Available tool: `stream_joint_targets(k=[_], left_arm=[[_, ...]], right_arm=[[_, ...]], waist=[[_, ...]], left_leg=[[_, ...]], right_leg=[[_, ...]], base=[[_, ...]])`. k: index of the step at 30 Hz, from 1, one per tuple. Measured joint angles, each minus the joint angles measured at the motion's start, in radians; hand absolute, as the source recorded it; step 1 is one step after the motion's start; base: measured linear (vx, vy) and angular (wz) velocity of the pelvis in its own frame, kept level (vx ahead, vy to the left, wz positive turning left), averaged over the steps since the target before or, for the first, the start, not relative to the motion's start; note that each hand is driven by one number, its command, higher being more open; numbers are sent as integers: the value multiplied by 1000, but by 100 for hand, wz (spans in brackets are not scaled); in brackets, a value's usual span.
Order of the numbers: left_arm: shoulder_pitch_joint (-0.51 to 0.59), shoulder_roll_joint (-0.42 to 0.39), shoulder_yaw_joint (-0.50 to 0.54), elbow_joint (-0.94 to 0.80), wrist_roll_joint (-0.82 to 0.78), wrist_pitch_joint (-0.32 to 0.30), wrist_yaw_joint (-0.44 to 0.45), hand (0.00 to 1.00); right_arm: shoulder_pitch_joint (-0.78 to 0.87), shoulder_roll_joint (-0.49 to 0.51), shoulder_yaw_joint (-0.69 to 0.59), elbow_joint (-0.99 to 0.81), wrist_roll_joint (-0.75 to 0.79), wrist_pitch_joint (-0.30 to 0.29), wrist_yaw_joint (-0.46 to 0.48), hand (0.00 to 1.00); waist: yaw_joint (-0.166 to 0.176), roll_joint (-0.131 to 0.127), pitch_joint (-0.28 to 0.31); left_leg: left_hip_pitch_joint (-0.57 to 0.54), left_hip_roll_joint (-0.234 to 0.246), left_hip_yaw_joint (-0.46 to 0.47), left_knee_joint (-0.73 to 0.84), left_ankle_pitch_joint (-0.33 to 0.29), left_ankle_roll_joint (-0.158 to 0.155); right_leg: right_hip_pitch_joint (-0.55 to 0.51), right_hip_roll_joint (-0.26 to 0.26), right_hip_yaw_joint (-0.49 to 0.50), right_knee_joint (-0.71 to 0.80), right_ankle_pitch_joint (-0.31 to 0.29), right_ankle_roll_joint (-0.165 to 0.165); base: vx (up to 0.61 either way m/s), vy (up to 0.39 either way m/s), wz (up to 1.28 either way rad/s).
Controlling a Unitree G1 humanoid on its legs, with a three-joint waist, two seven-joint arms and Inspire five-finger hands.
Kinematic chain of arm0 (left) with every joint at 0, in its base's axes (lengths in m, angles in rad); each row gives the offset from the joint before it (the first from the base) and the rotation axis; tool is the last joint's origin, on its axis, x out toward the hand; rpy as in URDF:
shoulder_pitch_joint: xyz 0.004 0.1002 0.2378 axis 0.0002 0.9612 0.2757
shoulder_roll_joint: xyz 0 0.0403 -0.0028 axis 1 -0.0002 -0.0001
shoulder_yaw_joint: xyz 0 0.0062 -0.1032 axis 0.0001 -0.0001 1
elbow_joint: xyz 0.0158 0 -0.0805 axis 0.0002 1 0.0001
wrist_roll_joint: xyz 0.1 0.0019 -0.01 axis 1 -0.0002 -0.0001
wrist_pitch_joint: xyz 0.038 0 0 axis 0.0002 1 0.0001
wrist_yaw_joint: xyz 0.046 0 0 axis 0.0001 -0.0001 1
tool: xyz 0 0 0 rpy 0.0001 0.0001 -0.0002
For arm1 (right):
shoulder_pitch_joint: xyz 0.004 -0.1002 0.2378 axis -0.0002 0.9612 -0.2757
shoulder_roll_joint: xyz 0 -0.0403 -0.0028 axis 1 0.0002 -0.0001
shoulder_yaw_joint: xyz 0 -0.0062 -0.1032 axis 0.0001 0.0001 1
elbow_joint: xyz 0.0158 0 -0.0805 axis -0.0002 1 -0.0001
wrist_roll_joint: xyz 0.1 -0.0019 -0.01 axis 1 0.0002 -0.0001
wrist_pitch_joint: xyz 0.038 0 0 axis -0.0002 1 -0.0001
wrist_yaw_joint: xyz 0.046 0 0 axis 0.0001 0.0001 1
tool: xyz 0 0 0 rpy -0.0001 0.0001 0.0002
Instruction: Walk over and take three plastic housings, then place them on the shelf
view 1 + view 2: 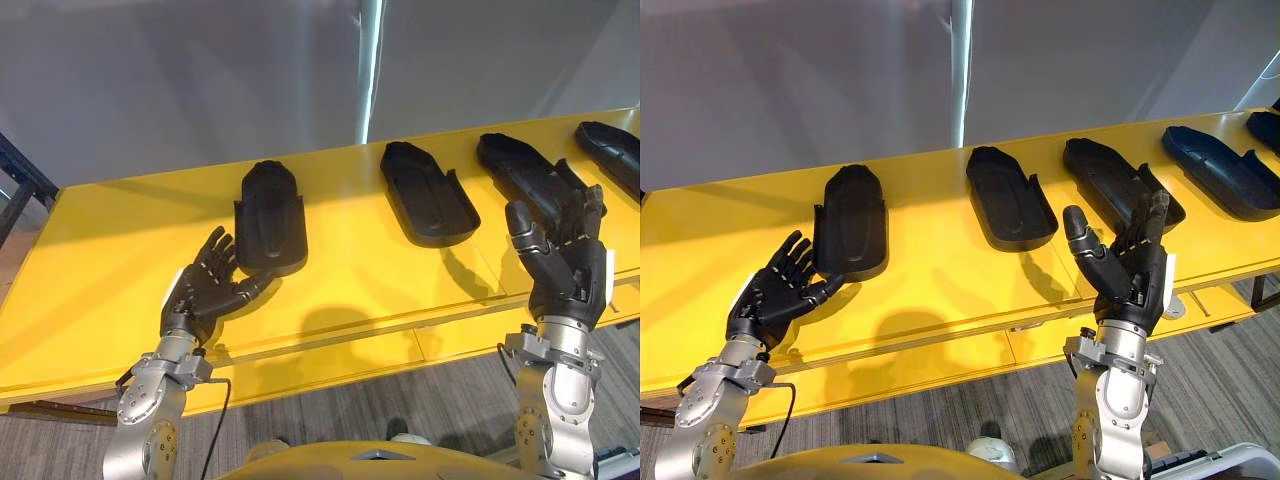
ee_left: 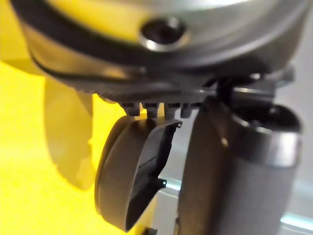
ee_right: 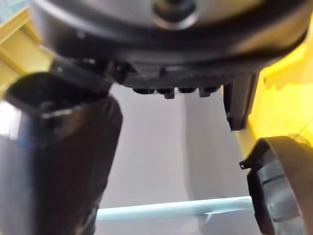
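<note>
While the pick-up appears about to start, the robot's left hand [image 1: 205,290], lower left, lies spread and empty, thumb just beside the nearest plastic housing [image 1: 270,215]. The right hand [image 1: 565,265], lower right, stands raised, fingers straight, holding nothing. Four more housings [image 1: 428,195] line the yellow table [image 1: 100,270] toward upper right. The likely next move is curling the left fingers round that housing.

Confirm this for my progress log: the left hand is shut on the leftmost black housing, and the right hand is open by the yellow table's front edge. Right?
Not quite. The left hand is open, fingers spread, beside the near end of the leftmost housing, as the left eye view shows. The right hand is open by the yellow table front edge.
</note>
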Motion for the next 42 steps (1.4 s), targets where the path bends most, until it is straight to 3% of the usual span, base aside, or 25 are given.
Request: stream_joint_targets(k=[10,14,20,22,25,29,34,38,42], left_arm=[[0,1,-19,0,0,10,-4,100],[-1,1,-17,0,17,10,59,100],[-5,-14,45,0,147,-6,317,100],[-14,-42,99,0,215,-79,470,100],[-45,-87,164,-49,217,-163,578,100],[-49,-119,166,-139,225,-236,606,100],[-54,-127,113,-157,292,-251,601,100],[-53,-131,105,-157,290,-253,581,100],[-50,-135,92,-157,260,-266,512,100]], right_arm=[[0,0,2,1,0,0,-8,100],[0,0,2,6,-1,0,-17,100],[0,5,8,7,0,0,-18,100],[3,6,26,7,11,0,17,100],[4,9,84,7,45,-1,92,100],[-14,9,194,7,47,-4,195,100],[-100,7,332,6,92,-3,278,100],[-152,9,436,27,117,23,283,100],[-182,23,503,150,103,80,212,100]], waist=[[0,-5,-8],[0,-4,-11],[-1,-6,-23],[-1,-13,-30],[4,-22,-35],[20,-24,-37],[30,-30,-37],[34,-40,-35],[46,-44,-34]], left_leg=[[2,-2,-1,-17,12,-1],[3,-3,-2,-25,17,-1],[3,-3,-6,-28,21,-2],[6,-5,-12,-43,31,-1],[7,-8,-27,-60,45,0],[7,-12,-33,-64,49,1],[18,-17,-53,-94,67,1],[18,-17,-64,-100,78,4],[19,-24,-85,-125,93,6]], right_leg=[[-2,0,-5,0,0,0],[-4,0,-7,0,0,0],[-3,1,-9,0,0,0],[-3,2,-15,-1,0,0],[0,1,-29,-1,0,0],[2,0,-33,-1,0,0],[15,-1,-56,-4,0,0],[19,-1,-67,-7,0,-1],[28,0,-90,-15,0,0]], base=[[0,0,0],[0,0,0],[0,0,0],[-10,-1,8],[-12,2,15],[-17,9,5],[-11,7,11],[-4,1,9],[-4,-3,16]])
